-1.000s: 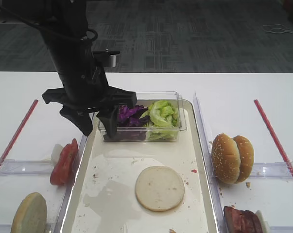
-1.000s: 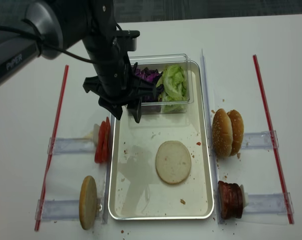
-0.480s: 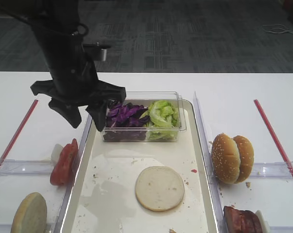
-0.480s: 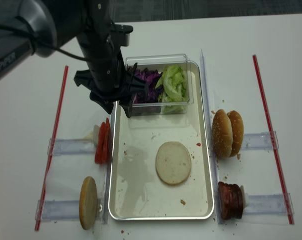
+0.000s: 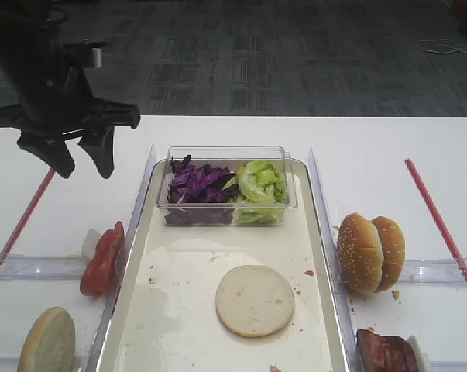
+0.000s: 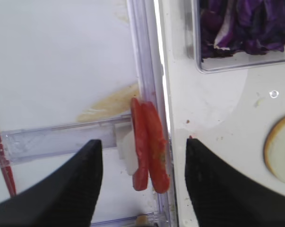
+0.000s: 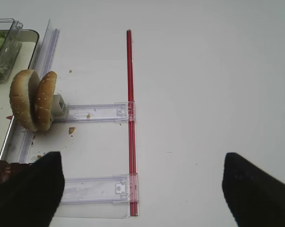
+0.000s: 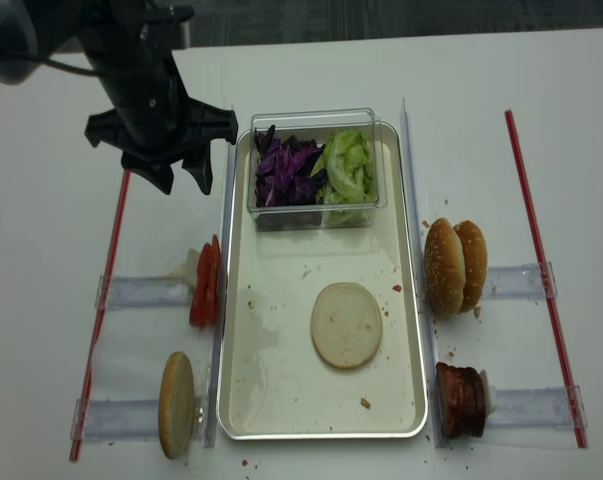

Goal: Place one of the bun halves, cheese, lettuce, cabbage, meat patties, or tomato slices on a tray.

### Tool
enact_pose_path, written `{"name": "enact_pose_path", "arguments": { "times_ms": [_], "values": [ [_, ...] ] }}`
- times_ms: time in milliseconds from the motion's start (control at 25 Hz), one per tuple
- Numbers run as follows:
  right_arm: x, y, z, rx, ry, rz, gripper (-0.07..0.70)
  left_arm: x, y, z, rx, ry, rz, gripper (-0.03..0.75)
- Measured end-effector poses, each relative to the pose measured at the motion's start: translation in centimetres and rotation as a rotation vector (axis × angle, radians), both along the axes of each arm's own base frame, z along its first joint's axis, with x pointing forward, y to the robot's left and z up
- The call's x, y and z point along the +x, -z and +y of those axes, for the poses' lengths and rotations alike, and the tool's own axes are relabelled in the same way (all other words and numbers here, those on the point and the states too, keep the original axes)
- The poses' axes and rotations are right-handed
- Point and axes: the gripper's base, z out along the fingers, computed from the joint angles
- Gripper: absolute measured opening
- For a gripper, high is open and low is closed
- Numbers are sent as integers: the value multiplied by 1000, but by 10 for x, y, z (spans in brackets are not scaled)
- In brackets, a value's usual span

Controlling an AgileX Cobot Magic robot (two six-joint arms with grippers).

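Observation:
A plain bun half (image 5: pixel 254 300) lies cut face up on the silver tray (image 5: pixel 179 325). Another bun half (image 5: pixel 47 341) stands on edge at the near left. Tomato slices (image 5: pixel 101 260) stand upright just left of the tray rim. Cabbage (image 5: pixel 198 186) and lettuce (image 5: pixel 256 182) fill a clear tub at the tray's far end. Meat patties (image 5: pixel 384 351) sit at the near right. No cheese is in view. My left gripper (image 5: pixel 84 164) hangs open and empty above the table left of the tub; in its wrist view the tomato slices (image 6: pixel 149 142) lie below between its fingers. My right gripper (image 7: pixel 142 189) is open over bare table.
A sesame bun (image 5: pixel 370 252) stands on edge right of the tray. Clear plastic rails (image 5: pixel 442 271) and red strips (image 5: pixel 438 225) run along both sides of the table. The clear tub (image 5: pixel 225 217) rests on the tray's far end.
My left gripper has moved left and back from the cabbage end of the tub to above the table left of the tray, still open and empty.

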Motion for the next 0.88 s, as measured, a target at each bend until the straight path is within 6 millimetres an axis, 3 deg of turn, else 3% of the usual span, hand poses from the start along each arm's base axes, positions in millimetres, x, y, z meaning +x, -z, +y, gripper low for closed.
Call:
{"name": "enact_pose_path", "arguments": {
  "times_ms": [520,880],
  "values": [
    [0,0,0,0,0,0,698,10,0,45,16,-72,-3,393],
    [0,0,0,0,0,0,698,6,-3,50,27,-46,-11,389]
  ]
}}
